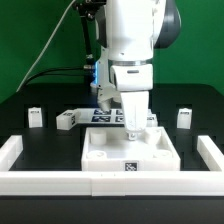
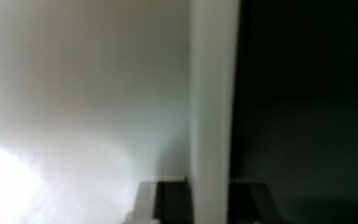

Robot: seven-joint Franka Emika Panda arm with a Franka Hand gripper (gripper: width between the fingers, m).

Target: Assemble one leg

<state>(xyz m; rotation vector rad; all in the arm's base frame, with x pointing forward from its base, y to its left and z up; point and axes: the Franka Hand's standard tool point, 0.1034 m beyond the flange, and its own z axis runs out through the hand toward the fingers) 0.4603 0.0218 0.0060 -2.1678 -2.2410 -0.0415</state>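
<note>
The gripper [image 1: 134, 122] is hanging straight down from the white arm [image 1: 135, 40], and its fingers are pinching the back edge of the square plate [image 1: 120, 152]. In the wrist view, the gripper [image 2: 197, 203] is showing only as 2 dark shapes, and the plate's edge is running away from between them as a pale, narrow strip. A blurred white surface [image 2: 69, 90] is filling 1 side of it and darkness is filling the other.

The plate is lying flat on the black table [image 1: 40, 140], with a tag on its front face. Just behind the gripper, the marker board [image 1: 100, 116] is lying flat, partly hidden by the arm.

A leg [image 1: 65, 122] is lying tilted near the board's end toward the exterior view's left. A 2nd leg [image 1: 35, 117] is standing farther toward that side, well apart from the gripper. A 3rd leg [image 1: 184, 118] is standing toward the exterior view's right, also well apart. White rails [image 1: 10, 155] are bordering the table at both sides and along the front.
</note>
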